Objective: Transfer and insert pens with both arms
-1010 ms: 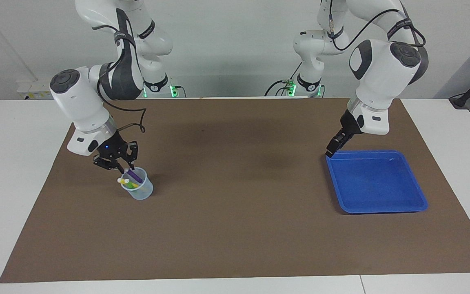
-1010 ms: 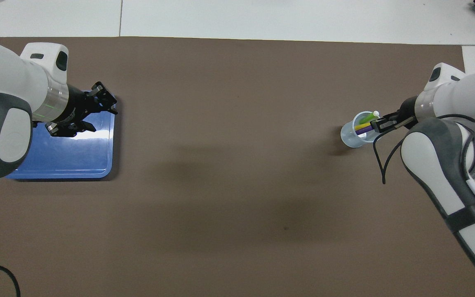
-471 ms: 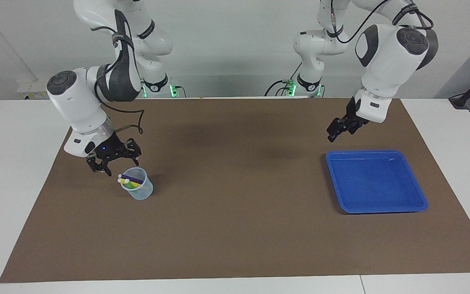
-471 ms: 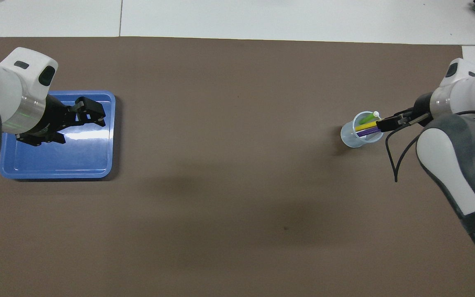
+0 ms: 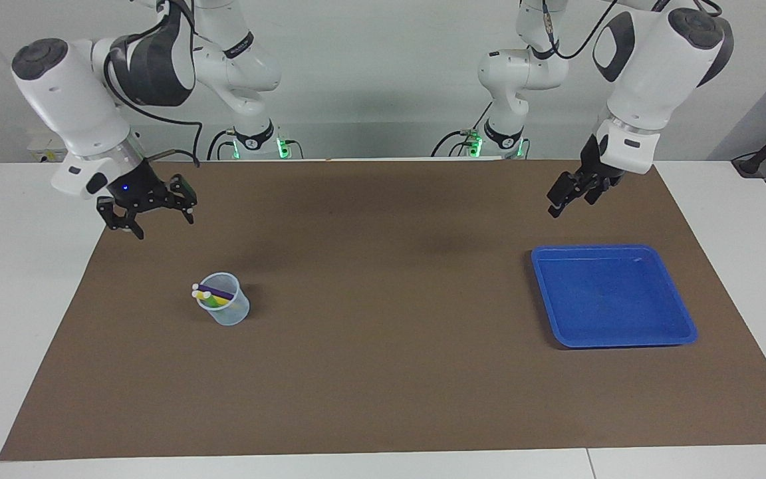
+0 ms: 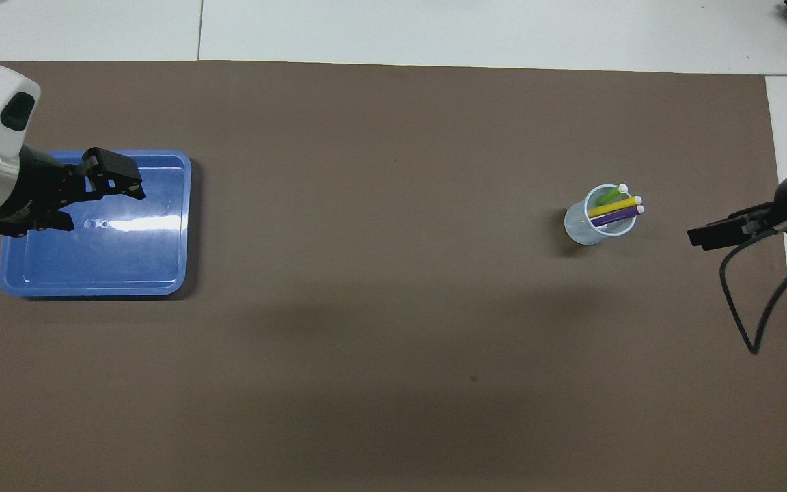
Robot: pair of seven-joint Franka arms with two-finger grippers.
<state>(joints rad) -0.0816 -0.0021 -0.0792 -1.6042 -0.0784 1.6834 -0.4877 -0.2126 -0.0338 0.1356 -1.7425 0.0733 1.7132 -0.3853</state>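
Pens point(image 5: 213, 293) in cup point(image 5: 226, 309); both pincers released, raised: right point(image 5: 153, 223) over mat point(image 5: 383, 372) edge, left point(image 5: 572, 197) clear of tray point(image 5: 685, 330). Mid-mat open.

The right gripper point(image 5: 153, 219) has let go of the purple pen point(image 5: 217, 291) and risen away from the clear cup point(image 5: 227, 309) — it now hangs with its fingers spread, up in the air. The purple pen rests in the cup. The left gripper point(image 5: 572, 196) has lifted off the corner of the blue tray point(image 5: 612, 339), its fingers apart.
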